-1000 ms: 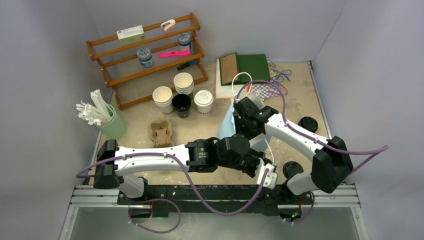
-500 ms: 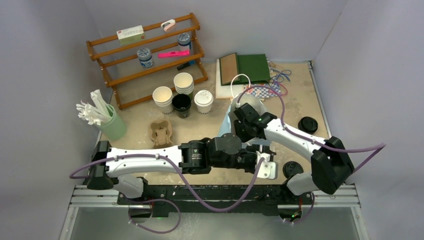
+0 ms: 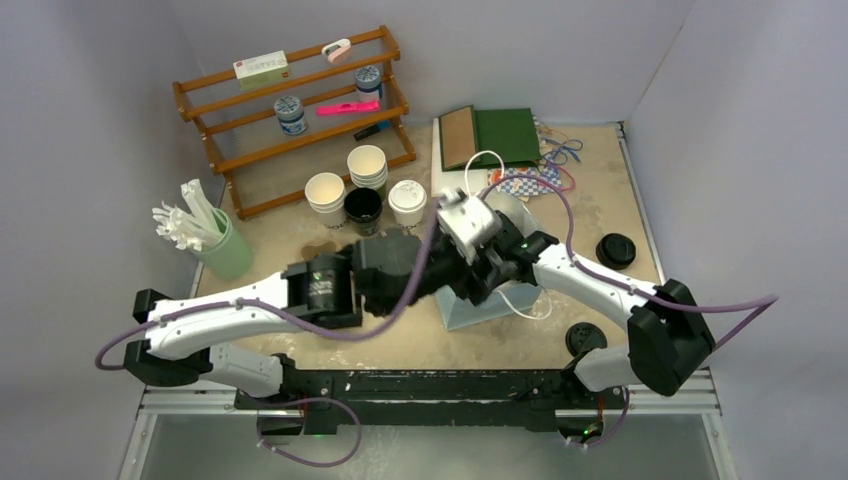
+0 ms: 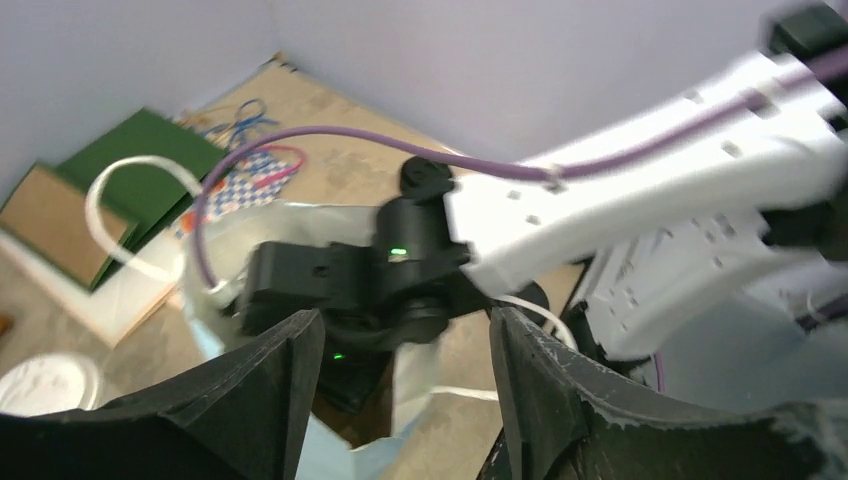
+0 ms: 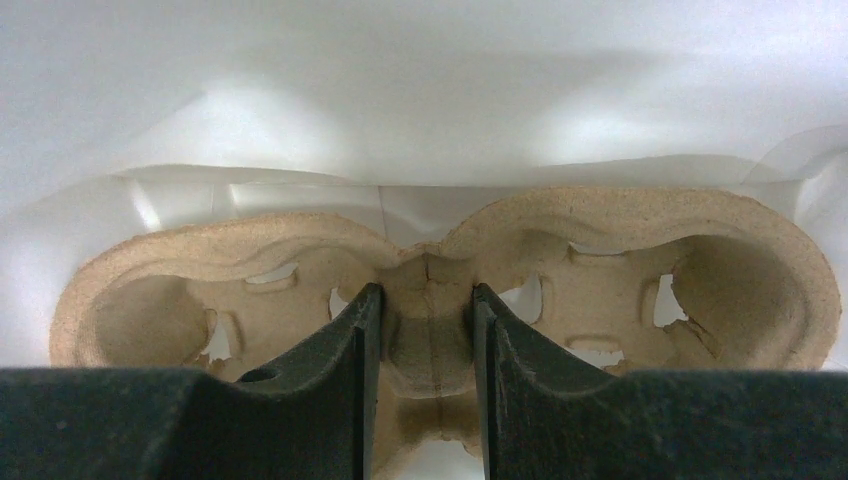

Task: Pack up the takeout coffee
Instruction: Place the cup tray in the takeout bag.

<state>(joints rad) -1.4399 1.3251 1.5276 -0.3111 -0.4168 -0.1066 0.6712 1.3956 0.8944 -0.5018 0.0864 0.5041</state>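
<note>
The left gripper (image 4: 400,345) hangs over the bag (image 3: 478,312) with its jaws wide apart and nothing between them. Inside the bag, the right gripper (image 5: 425,300) is clamped on the middle ridge of a pulp carrier (image 5: 620,250). The 2 coffees, a white cup (image 3: 407,203) and a black cup (image 3: 363,211), stand side by side on the table before the rack (image 3: 300,110), outside the bag and to its left.
</note>
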